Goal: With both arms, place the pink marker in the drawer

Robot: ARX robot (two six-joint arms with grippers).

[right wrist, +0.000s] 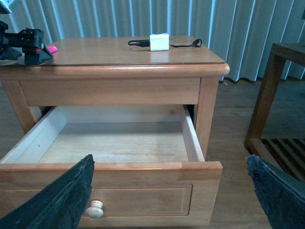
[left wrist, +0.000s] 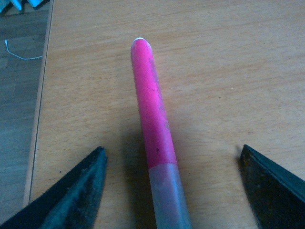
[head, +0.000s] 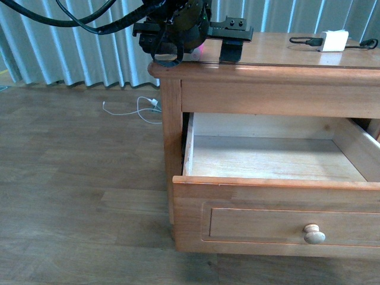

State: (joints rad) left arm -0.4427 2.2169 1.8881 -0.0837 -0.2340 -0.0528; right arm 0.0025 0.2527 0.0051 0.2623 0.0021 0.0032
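The pink marker [left wrist: 152, 109] lies on the nightstand top, its paler cap end [left wrist: 169, 195] between my left gripper's open fingers. A bit of it shows in the right wrist view [right wrist: 50, 48] and in the front view [head: 198, 51]. My left gripper [left wrist: 174, 191] straddles the marker without touching it; it sits at the top's front left part. The drawer [head: 273, 184] is pulled wide open and empty, its round pale knob [head: 314, 234] facing me. My right gripper [right wrist: 171, 195] is open, in front of the drawer front [right wrist: 114, 186], apart from it.
A white charger block [head: 332, 40] with a black cable [head: 306, 41] lies on the top's right part. A white cord [head: 139, 108] lies on the wood floor to the left. A dark wooden stand [right wrist: 274, 95] is beside the nightstand. Blue-grey curtains hang behind.
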